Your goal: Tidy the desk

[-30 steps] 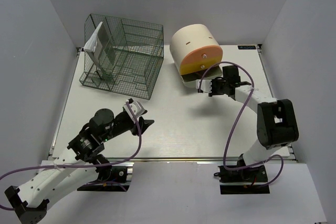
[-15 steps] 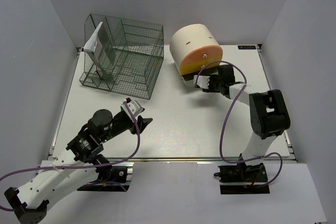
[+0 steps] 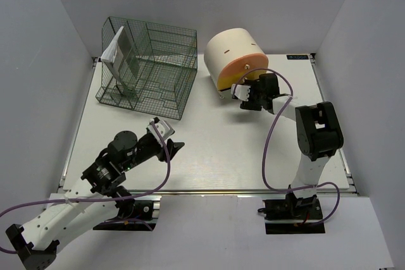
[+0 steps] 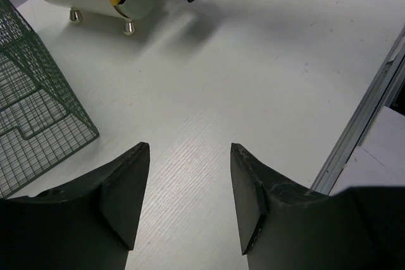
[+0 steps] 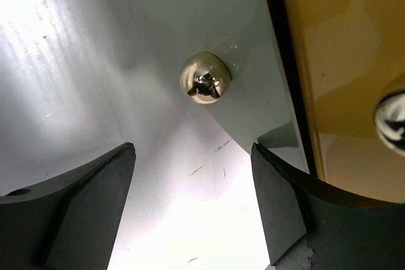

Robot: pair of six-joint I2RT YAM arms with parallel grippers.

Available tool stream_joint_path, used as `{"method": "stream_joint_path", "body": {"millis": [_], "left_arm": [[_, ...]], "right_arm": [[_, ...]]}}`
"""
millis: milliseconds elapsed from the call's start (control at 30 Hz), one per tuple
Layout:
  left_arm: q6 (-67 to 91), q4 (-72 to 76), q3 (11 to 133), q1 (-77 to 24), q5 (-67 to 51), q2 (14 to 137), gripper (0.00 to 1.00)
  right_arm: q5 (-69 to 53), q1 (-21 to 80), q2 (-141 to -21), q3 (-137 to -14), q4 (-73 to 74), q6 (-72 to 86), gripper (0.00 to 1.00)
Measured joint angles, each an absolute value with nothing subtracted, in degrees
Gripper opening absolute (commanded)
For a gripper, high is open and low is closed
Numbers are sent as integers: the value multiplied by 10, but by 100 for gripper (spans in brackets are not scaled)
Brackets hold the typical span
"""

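right hand (image 3: 245, 96) moved nearer drawer unit (image 3: 229, 52), open, left hand (image 4: 190, 156) open above desk (image 3: 215, 150), wire rack (image 3: 152, 71) far left

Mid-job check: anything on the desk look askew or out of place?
The drawer unit's orange front seems slightly ajar against the white body, with a dark gap between them. The open right gripper sits at it. Also, white paper leans tilted in the wire rack.

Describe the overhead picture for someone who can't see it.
The right gripper is open at the orange front of a cream drawer unit at the back of a white desk. The left gripper hovers open in front of a green wire rack.
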State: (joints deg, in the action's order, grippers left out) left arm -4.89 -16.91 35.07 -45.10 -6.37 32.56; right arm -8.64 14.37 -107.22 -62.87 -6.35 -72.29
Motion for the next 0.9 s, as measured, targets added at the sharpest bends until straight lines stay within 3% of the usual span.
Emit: {"method": "stream_joint_path", "body": {"millis": [200,600,900], "left_arm": [[-49,-170,351,-451,-63,333,64],[-49,-170,351,-451,-57,333,64],[-49,-170,351,-451,-53,333,64]], "right_arm": [[-85,144,-1082,-643,-66,-710,89],[-163,147,-1048,-621,-60,-709,83],[-209,155,-1027,-620,-53,-708,89]]}}
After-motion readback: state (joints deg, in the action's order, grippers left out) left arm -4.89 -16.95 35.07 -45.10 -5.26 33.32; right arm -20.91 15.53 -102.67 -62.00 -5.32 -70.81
